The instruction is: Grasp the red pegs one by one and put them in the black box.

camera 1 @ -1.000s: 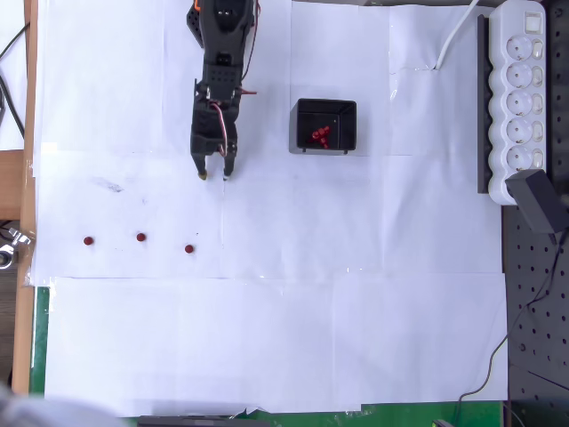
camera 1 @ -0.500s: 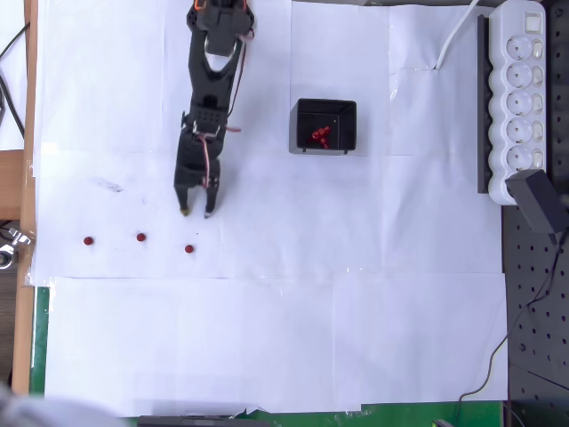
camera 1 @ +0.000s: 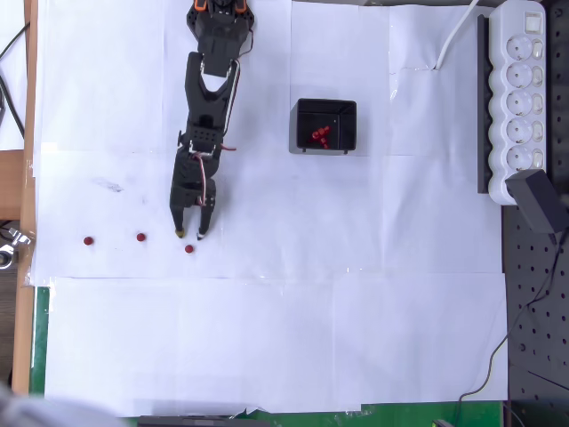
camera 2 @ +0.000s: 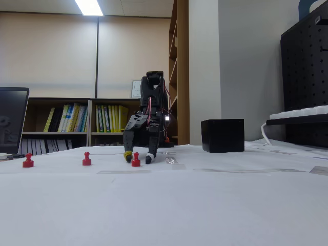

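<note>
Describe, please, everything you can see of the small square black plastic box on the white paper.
The small square black plastic box has thin walls, an open top and a glossy inside. It stands upright on the white paper sheets, to the right of the black robot arm in the overhead view and apart from it. A cluster of small red pegs lies inside, too bunched to count. In the fixed view it looks like a plain dark cube with matte sides. Nothing else touches it.

An office or lab room: bookshelves [camera 2: 77, 120] with books at the fixed view's left, a ceiling light [camera 2: 89, 7] above, a pegboard [camera 2: 307, 61] at right.
</note>
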### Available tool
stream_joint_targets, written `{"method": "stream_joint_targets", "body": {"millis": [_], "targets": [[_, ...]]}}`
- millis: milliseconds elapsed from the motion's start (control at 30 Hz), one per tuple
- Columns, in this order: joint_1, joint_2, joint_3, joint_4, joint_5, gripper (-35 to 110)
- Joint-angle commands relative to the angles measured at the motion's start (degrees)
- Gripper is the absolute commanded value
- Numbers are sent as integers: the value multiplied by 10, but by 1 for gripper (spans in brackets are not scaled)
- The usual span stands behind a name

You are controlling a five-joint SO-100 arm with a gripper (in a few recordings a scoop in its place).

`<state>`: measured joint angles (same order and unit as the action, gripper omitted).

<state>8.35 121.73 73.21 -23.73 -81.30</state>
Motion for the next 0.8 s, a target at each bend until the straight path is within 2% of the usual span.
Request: {"method": "stream_joint_targets", "body": {"millis": [0, 767], "targets": [[4, 21, 25, -4, 2, 13], [4, 71, 92, -18, -12, 13]]}}
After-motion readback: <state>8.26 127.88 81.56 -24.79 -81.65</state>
